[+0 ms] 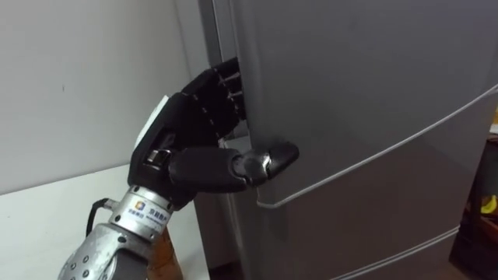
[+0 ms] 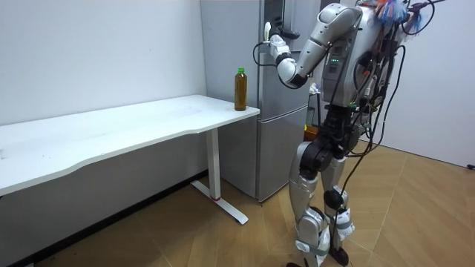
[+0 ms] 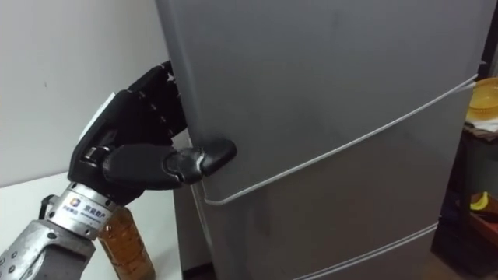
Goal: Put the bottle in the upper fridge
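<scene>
My left hand point(image 1: 194, 148) is at the left edge of the grey fridge's upper door point(image 1: 366, 85), just above the seam to the lower door. Its fingers hook behind the door's edge and its thumb presses on the door's front. The door looks closed or barely ajar. The bottle point(image 3: 124, 233), amber liquid with a green cap, stands upright on the white table's point(image 2: 133, 126) corner, below my left wrist and next to the fridge point(image 2: 278, 111). In the room view I stand upright in front of the fridge with the left arm raised to it.
The white table point(image 1: 39, 225) runs along the white wall left of the fridge. A dark shelf with yellow things point(image 3: 484, 105) stands to the fridge's right. The wooden floor point(image 2: 415, 215) behind me is open.
</scene>
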You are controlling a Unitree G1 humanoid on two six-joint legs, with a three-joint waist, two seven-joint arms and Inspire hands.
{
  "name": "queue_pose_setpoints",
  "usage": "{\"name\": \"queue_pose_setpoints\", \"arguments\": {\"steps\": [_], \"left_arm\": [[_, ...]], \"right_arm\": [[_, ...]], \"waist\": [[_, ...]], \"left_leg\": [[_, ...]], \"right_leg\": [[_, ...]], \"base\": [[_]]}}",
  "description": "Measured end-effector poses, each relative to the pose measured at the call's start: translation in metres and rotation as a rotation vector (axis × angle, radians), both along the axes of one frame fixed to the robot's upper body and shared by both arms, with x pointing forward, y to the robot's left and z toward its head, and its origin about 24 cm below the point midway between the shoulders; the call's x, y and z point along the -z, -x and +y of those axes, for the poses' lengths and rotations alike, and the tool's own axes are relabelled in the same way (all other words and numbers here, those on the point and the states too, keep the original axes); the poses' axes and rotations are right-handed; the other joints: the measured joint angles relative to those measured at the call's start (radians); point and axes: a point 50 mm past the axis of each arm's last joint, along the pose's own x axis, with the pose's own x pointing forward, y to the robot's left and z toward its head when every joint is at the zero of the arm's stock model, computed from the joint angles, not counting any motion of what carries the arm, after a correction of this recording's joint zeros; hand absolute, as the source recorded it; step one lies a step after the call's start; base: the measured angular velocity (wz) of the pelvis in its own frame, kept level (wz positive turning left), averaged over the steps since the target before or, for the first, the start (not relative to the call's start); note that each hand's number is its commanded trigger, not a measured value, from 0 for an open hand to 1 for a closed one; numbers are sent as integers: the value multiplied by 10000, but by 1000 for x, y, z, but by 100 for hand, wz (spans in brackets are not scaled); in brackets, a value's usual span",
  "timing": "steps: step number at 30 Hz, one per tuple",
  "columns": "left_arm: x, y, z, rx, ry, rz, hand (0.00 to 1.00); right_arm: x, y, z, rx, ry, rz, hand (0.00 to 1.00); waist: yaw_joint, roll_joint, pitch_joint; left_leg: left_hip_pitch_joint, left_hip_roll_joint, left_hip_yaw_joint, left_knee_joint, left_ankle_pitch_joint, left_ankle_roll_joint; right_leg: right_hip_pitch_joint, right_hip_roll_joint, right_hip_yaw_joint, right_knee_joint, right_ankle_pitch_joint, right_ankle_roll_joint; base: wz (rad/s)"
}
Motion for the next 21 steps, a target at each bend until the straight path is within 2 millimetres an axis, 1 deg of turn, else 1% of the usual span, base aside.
{"name": "queue_pose_setpoints", "arguments": {"steps": [6, 12, 21], "left_arm": [[1, 0, -2, 77, -84, 19, 0], [-3, 4, 0, -150, -870, -343, 0], [-3, 5, -1, -95, -1082, -455, 0]], "right_arm": [[0, 1, 0, 32, 23, 24, 0], [0, 1, -1, 71, 27, 63, 0], [0, 2, -3, 81, 3, 175, 0]], "waist": [[36, -2, 1], [-5, 8, 3], [-7, 52, 3]], "left_leg": [[26, 0, 5, -5, 1, 1], [29, 0, 0, -3, 1, 1], [31, -4, -93, 9, 1, -1]], "right_leg": [[13, 0, -22, 6, 0, 0], [72, -1, -28, -40, 0, 1], [188, 3, -187, -148, 6, 6]], "base": [[0], [1], [4]]}}
